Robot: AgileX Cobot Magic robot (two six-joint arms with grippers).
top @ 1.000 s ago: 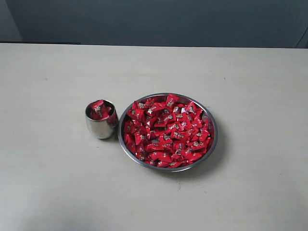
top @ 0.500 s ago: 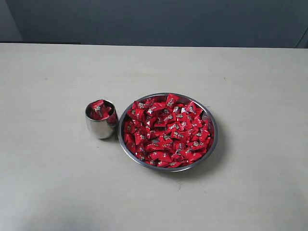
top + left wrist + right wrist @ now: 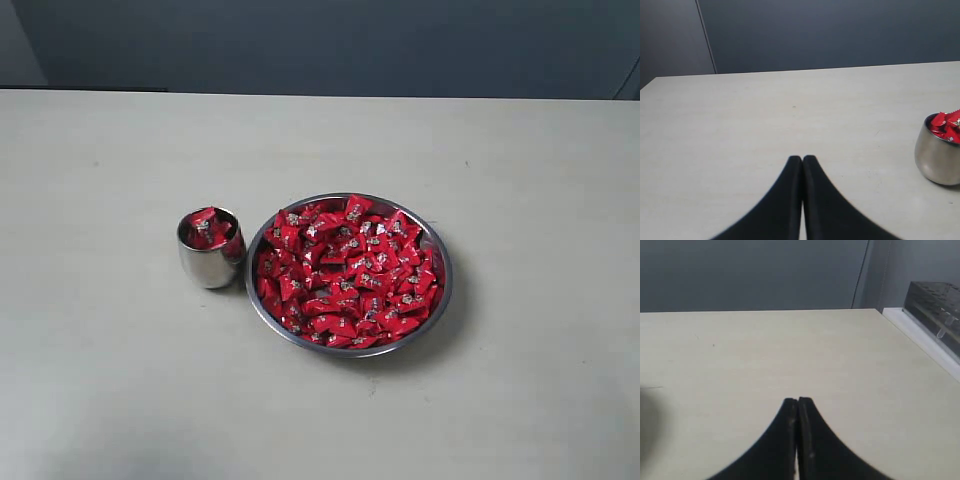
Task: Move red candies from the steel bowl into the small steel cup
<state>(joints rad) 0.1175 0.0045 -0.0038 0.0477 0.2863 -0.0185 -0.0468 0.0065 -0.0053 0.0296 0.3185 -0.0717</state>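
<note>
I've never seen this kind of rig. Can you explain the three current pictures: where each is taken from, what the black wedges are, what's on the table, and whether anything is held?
This is a two-armed robot. One picture is an overview of the table; neither arm shows in it. The other two come from a camera on each wrist; the black wedges are the left fingers and right fingers, both pressed shut, holding nothing. On the table stand a steel bowl heaped with red candies and, beside it, a small steel cup already holding a few.
</note>
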